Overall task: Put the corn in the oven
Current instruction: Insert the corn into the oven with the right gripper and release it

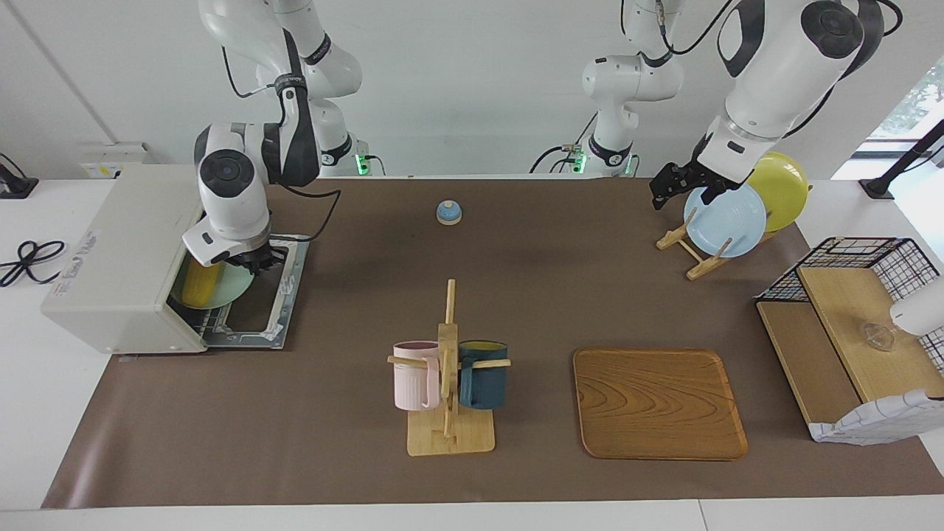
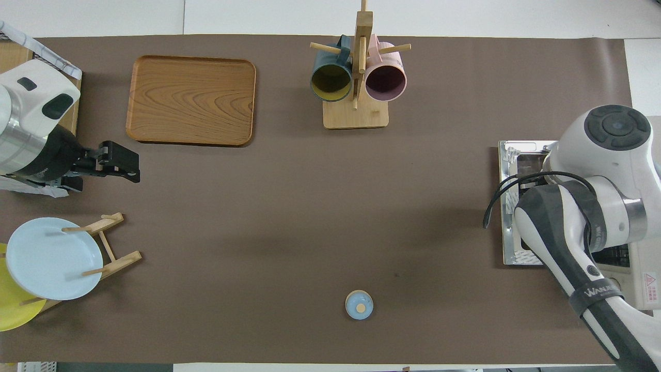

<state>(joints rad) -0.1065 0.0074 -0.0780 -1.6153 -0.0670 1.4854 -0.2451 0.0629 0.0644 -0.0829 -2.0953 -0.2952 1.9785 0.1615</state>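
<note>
The off-white oven (image 1: 125,251) stands at the right arm's end of the table with its door (image 1: 258,302) folded down flat. The yellow corn (image 1: 200,284) lies on a pale green plate (image 1: 230,284), and both sit partly inside the oven's mouth over the wire rack. My right gripper (image 1: 251,259) is over the open door, shut on the plate's rim. In the overhead view the right arm covers the plate, the corn and the gripper; only the oven's corner (image 2: 643,281) and the door (image 2: 508,206) show. My left gripper (image 1: 667,188) (image 2: 124,166) waits open, above the plate rack.
A mug rack (image 1: 448,369) with two mugs and a wooden tray (image 1: 658,403) lie toward the table's edge farthest from the robots. A small blue bell (image 1: 448,212) sits near the robots. A blue plate (image 1: 724,220) and a yellow plate (image 1: 782,188) stand in a wooden rack beside a wire shelf (image 1: 848,310).
</note>
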